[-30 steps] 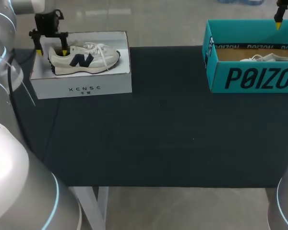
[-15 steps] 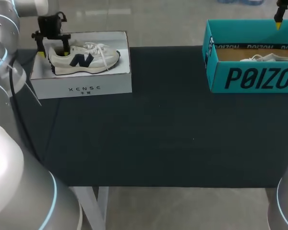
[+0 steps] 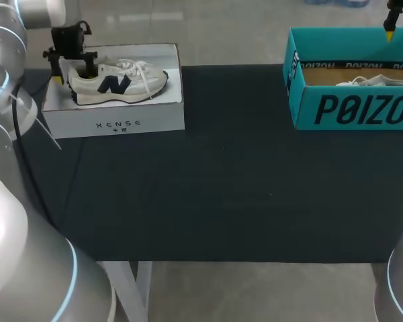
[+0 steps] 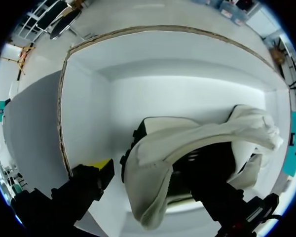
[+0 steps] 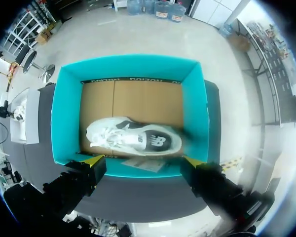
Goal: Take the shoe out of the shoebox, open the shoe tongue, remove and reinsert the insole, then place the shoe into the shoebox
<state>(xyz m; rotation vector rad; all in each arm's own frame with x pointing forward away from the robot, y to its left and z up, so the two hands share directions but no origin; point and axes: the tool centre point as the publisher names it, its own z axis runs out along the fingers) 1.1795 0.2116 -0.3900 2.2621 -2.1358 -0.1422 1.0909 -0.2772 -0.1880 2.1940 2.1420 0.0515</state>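
A white sneaker with a dark logo stands upright on a white box at the table's far left. My left gripper is open and straddles the heel. In the left wrist view one yellow fingertip stands just outside the sneaker's heel, and the other finger reaches into the shoe's opening. At the far right a teal shoebox holds a second white sneaker. My right gripper hangs open high above that shoebox, clear of the sneaker inside.
A black mat covers the table between the white box and the teal shoebox. The white box's raised back wall stands just behind the sneaker.
My left gripper's fingers have drawn slightly closer around the heel, and the wrist has shifted a little. The right arm and both shoes have not moved.
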